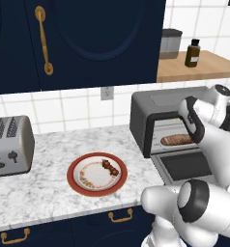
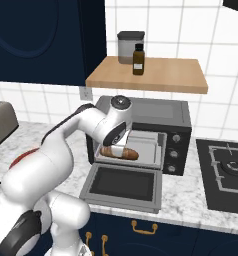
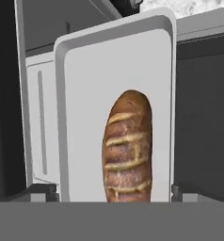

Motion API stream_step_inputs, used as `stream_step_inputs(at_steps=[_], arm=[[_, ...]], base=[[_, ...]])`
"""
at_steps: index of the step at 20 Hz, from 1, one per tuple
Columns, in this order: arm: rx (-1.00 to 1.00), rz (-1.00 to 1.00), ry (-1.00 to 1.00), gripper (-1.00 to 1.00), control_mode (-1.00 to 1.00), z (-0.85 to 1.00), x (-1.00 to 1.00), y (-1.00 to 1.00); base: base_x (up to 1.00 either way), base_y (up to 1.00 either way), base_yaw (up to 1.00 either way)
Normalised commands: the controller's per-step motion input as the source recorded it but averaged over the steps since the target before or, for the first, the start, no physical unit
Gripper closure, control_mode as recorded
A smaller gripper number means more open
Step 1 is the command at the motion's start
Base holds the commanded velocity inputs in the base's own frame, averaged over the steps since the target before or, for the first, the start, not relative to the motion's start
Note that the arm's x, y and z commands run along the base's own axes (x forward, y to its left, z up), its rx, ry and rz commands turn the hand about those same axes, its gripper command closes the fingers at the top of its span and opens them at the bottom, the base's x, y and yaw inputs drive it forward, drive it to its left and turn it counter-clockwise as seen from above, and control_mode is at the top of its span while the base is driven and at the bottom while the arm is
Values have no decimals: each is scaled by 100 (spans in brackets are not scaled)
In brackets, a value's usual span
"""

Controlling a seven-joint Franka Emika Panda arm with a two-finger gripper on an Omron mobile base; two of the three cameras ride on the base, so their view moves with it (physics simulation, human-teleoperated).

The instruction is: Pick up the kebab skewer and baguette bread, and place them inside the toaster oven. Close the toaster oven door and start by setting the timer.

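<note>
The baguette bread point(image 3: 127, 148) lies on the light grey tray point(image 3: 85, 94) inside the toaster oven point(image 2: 177, 119), and the toaster oven door point(image 2: 123, 186) is folded down flat in front of it. The end effector point(image 3: 114, 192) is at the oven mouth just above the loaf, with its two fingertips point(image 3: 38, 192) standing wide apart on both sides of the bread and holding nothing. The kebab skewer point(image 1: 110, 167) rests on the red-rimmed plate point(image 1: 78, 181) on the marble tabletop point(image 1: 44, 185), between the silver toaster point(image 1: 10, 144) and the oven.
</note>
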Motion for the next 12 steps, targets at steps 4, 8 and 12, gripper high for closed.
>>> stream_step_inputs(at_steps=[4,8,12], arm=[[-15,28,1,-100,-100,17,-84,56],[-25,60,3,-100,-100,1,-76,100],[-27,66,0,-100,-100,-5,-81,100]], base=[[0,0,0],[0,0,0],[0,0,0]])
